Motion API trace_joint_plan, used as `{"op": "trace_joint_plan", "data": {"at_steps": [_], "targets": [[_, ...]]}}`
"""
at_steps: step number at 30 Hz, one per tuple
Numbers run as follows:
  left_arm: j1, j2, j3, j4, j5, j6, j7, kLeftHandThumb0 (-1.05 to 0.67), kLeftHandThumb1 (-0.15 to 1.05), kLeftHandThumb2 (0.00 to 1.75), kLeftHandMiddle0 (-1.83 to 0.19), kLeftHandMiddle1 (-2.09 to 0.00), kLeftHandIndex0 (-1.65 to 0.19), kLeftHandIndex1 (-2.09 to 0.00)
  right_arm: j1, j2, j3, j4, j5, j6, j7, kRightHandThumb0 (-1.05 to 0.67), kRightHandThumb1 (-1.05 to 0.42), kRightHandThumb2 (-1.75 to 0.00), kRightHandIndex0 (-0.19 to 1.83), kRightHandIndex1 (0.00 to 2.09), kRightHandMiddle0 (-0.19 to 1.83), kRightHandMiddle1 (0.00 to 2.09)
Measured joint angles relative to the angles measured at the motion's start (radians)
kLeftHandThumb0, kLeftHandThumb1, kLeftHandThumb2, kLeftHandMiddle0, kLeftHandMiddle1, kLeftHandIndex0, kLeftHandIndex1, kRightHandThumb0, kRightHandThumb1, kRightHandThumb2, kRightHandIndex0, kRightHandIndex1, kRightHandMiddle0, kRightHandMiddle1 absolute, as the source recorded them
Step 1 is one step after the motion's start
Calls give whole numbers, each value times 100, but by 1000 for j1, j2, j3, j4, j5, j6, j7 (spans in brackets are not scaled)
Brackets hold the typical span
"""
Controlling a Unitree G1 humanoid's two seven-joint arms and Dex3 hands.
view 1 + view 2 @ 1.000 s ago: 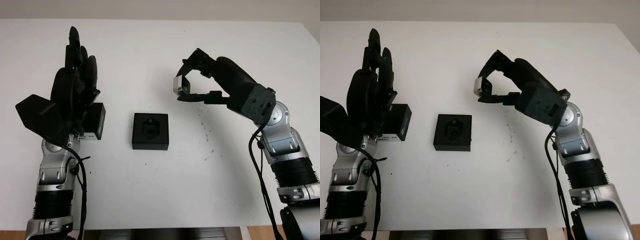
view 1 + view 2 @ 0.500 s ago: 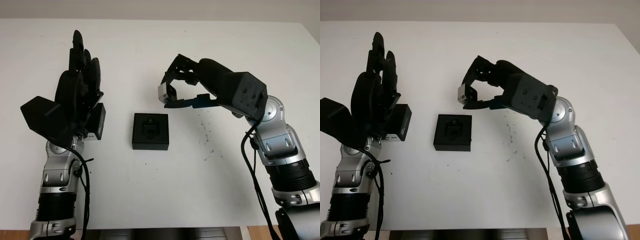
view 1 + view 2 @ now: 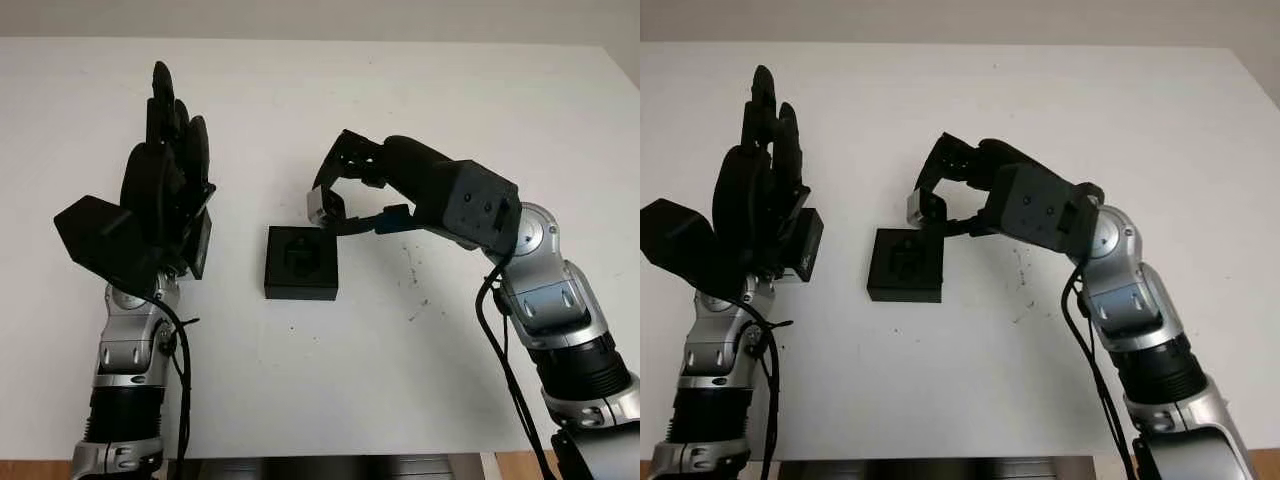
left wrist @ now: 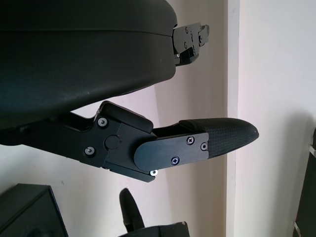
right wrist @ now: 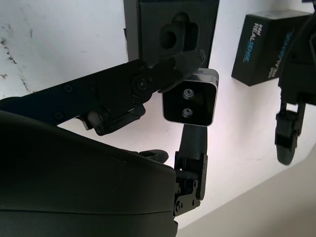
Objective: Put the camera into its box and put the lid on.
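Right hand (image 3: pixel 345 200), mid-frame, pinches the small silver square camera (image 3: pixel 318 208) just above the black foam-lined box (image 3: pixel 301 263); left hand (image 3: pixel 165 190), open, upper left.

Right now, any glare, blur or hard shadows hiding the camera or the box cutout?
Head views: even light, soft shadows; the camera in the right hand is small but legible, above the box far edge. Right wrist view: camera face sharp, both lenses clear, cutout dark yet readable, lid print legible. Left wrist view: left hand finger sharp, background washed pale.
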Motion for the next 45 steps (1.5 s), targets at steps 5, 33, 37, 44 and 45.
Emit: {"op": "trace_joint_plan", "data": {"at_steps": [5, 33, 37, 44, 45], "targets": [[0, -5, -2, 3, 12, -5, 12, -74, 105, 60, 19, 0, 19, 0, 10, -7, 11, -7, -12, 0, 14, -38, -104, -5, 30, 6, 18, 186], [0, -16, -9, 6, 24, -26, 30, -76, 105, 58, 19, 0, 19, 0, 55, 46, 96, -42, -92, -21, -14, -40, -105, -8, 30, 6, 26, 208], [0, -16, -8, 10, 21, -26, 28, -77, 105, 56, 19, 0, 19, 0, 59, 64, 100, -41, -99, -22, -26, -39, -105, -8, 30, 5, 24, 206], [0, -16, -2, 12, 20, -32, 30, -77, 105, 55, 19, 0, 19, 0, 78, 82, 100, -32, -106, -50, -56, -37, -104, -7, 31, 6, 26, 205], [0, -16, -2, 12, 20, -33, 30, -77, 105, 54, 19, 0, 19, 0, 80, 84, 100, -30, -107, -55, -60, -37, -104, -6, 31, 6, 27, 205]]}}
